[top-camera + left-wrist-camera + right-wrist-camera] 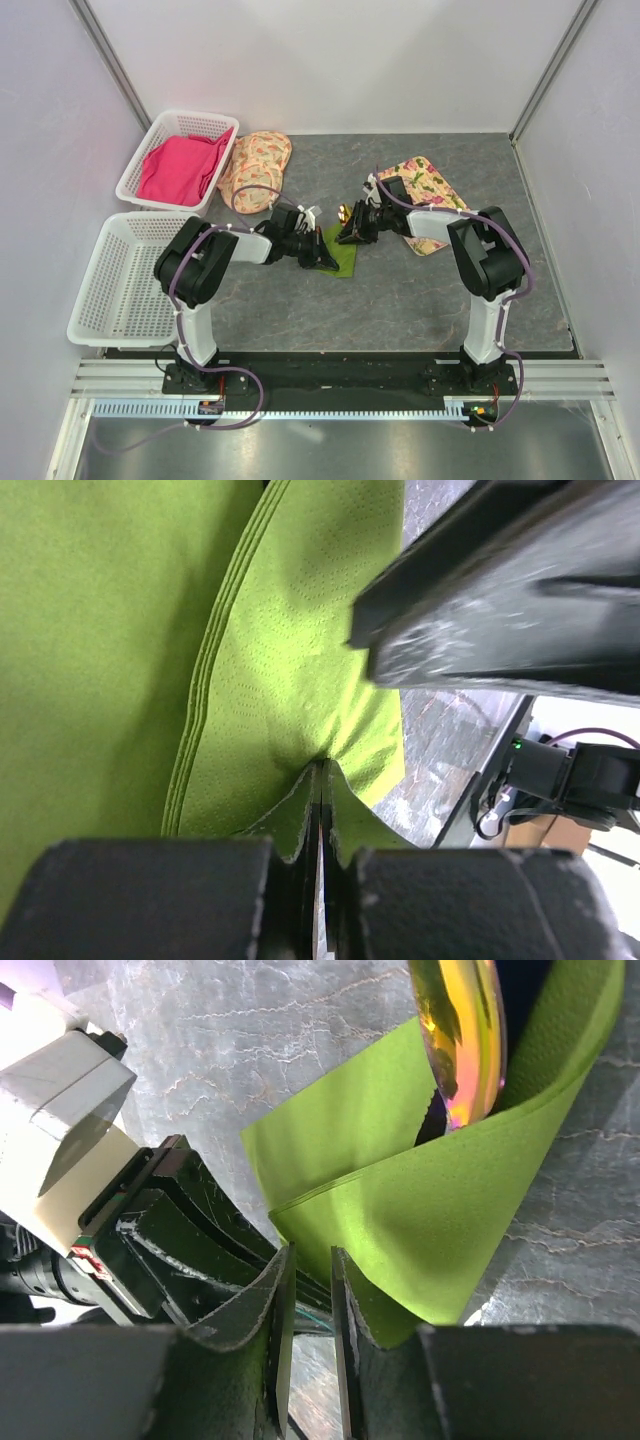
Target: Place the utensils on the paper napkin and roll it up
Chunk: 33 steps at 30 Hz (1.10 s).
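Note:
The lime-green paper napkin [343, 260] lies on the grey table between my two grippers, with one side folded up and over. My left gripper [324, 256] is shut on a pinched fold of the napkin [290, 660], as its wrist view shows [320, 780]. The shiny yellow-gold utensil end [462, 1030] sticks out of the napkin's fold [450, 1210], and it also shows in the top view [343, 212]. A dark-blue bit [525, 985] shows beside it. My right gripper [312, 1265] [348, 235] stands beside the napkin's edge, its jaws a narrow gap apart with nothing between them.
A white basket [160, 125] holding a pink cloth stands at the back left, and an empty white basket [125, 275] is nearer. One floral mat [255, 160] lies behind the left gripper and another [428, 185] under the right arm.

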### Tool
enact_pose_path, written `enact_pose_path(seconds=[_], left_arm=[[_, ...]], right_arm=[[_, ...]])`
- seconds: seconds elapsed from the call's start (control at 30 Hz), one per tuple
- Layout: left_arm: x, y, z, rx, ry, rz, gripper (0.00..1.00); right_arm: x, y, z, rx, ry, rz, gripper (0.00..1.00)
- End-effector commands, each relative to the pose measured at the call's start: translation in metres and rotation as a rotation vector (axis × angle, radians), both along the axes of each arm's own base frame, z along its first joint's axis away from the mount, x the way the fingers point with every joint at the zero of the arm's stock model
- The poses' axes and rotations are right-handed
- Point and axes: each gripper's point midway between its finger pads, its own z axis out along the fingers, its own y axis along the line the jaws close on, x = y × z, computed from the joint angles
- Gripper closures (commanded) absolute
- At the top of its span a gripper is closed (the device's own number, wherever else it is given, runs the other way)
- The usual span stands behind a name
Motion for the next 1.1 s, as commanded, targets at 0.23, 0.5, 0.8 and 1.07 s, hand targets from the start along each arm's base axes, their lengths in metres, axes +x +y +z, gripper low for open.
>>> enact_pose_path(seconds=[0.23, 0.5, 0.8, 1.07], left_arm=[[-0.001, 0.025, -0.024, 0.192, -0.039, -0.008, 0.98], [0.001, 0.020, -0.002, 0.117, -0.085, -0.019, 0.92], [0.033, 0.045, 0.058, 0.007, -0.156, 0.140, 0.61], [0.051, 0.105, 0.043, 0.191, -0.156, 0.265, 0.26]], right_arm=[[0.004, -0.007, -0.031, -0.064, 0.004, -0.003, 0.78], [-0.008, -0.014, -0.055, -0.100, 0.047, 0.004, 0.91], [-0.008, -0.013, -0.053, -0.086, 0.017, 0.013, 0.98], [-0.016, -0.014, -0.059, -0.081, 0.028, 0.031, 0.99]])
